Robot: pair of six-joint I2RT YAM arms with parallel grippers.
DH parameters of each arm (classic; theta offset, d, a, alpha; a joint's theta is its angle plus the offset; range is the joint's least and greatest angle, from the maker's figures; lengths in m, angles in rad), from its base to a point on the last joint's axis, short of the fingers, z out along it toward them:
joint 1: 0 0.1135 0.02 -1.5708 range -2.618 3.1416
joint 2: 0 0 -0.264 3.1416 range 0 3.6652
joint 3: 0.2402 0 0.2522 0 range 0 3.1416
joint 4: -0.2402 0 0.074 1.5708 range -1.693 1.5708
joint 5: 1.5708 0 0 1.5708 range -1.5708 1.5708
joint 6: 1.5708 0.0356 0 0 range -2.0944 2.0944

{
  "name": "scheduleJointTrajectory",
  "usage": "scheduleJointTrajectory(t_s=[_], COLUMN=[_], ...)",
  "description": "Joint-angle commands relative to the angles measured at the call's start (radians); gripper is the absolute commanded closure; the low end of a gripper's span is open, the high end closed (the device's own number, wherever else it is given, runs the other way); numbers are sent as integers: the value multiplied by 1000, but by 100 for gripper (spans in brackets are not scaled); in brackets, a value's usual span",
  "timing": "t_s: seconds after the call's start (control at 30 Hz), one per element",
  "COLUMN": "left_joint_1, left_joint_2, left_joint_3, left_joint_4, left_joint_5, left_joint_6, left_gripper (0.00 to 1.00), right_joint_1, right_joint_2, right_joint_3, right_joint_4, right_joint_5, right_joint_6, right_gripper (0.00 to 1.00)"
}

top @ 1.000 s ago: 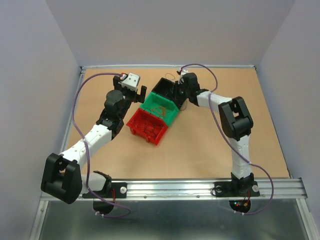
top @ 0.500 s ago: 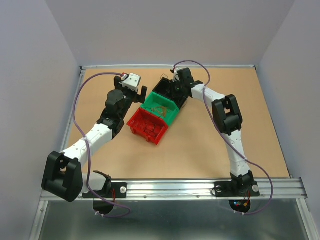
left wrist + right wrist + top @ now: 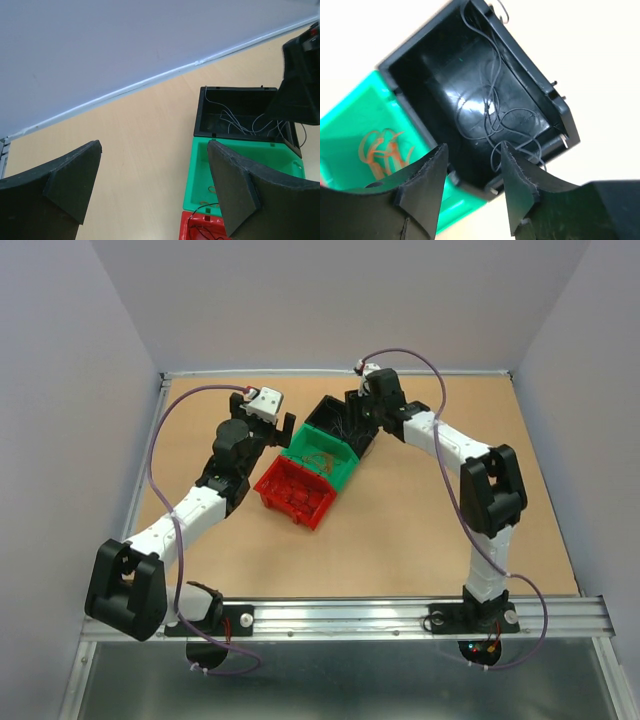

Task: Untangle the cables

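- Top external view, far left: we see the left gripper [image 3: 266,418] hanging over the table [image 3: 190,428], just left of the bins, its jaws spread wide and holding nothing.
- Next comes the red bin [image 3: 290,508]; from the left wrist view we make out thin wires [image 3: 202,233] in it, their colour hard to tell.
- The green bin [image 3: 338,473] touches it, with orange-brown cables [image 3: 381,147] curled on its floor.
- The black bin [image 3: 445,65] holds dark cables [image 3: 490,107], a loose tangle of loops.
- The right gripper [image 3: 472,150] hovers over the black bin, jaws partway apart, gripping no cable we can see.
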Motion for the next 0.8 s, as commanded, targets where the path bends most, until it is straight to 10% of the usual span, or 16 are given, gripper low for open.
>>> scheduleJointTrajectory(t_s=[0.0, 0.33, 0.77], left_joint_1=[8, 8, 8], left_joint_2=[-3, 11, 11], left_joint_3=[9, 14, 12], left_joint_4=[60, 57, 59], left_joint_5=[10, 22, 24], left_joint_6=[12, 15, 24], left_gripper=[1, 1, 1], right_joint_1=[6, 6, -31], right_joint_2=[-136, -413, -264], right_joint_3=[-150, -587, -558], right_joint_4=[142, 368, 446], right_joint_5=[106, 307, 195], right_joint_6=[40, 192, 253], right_gripper=[47, 16, 37])
